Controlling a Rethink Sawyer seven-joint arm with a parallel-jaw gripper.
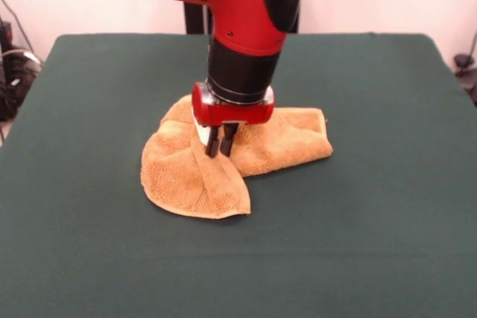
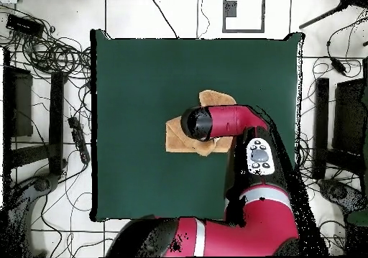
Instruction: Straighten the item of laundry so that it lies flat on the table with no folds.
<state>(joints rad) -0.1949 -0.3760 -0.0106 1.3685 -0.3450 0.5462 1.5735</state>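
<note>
The item of laundry [image 1: 195,175], an orange-tan terry towel, lies crumpled and folded over itself near the middle of the green table [image 1: 373,199]. One rounded lobe spreads toward the front left and a thicker folded part [image 1: 294,139] stretches to the right. My gripper [image 1: 221,144] points straight down onto the towel where the lobes meet. Its dark fingers stand close together, pinching a raised ridge of cloth. In the overhead view the towel [image 2: 215,97] shows only around the arm's wrist [image 2: 198,123], which hides the gripper.
Green cloth [image 2: 144,83] surrounds the towel widely on all sides. Cables and dark equipment [image 2: 54,90] lie on the floor beyond the table's edges. The red arm [image 2: 244,126] reaches over the table from its base.
</note>
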